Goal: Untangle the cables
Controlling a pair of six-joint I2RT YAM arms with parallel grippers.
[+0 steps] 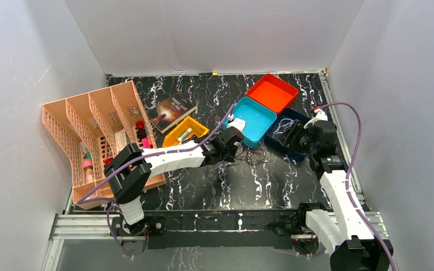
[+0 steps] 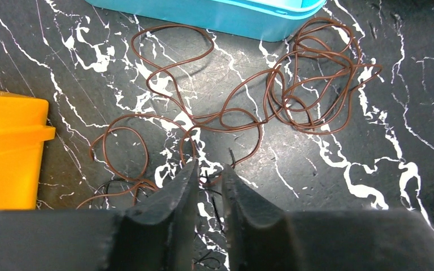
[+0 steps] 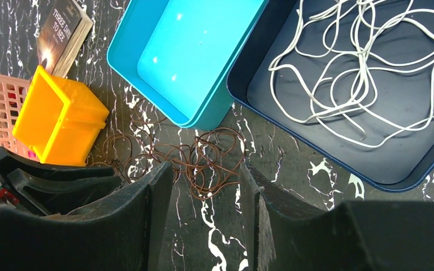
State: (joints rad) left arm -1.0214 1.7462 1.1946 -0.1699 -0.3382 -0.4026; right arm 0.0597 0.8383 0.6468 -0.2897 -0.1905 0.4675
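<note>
Jaws narrow, the left gripper (image 2: 209,169) was set at a loop of the brown cable (image 2: 226,116) beside the teal tray (image 2: 215,14), probably to draw it out; a grip could not be confirmed. The white cable (image 3: 361,73) was kept apart in the navy tray (image 3: 407,152); the right gripper (image 3: 206,175) was held wide, empty.

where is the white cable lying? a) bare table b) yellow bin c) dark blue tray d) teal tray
c, the white cable lies in loose loops inside the dark blue tray, as the right wrist view shows.
</note>
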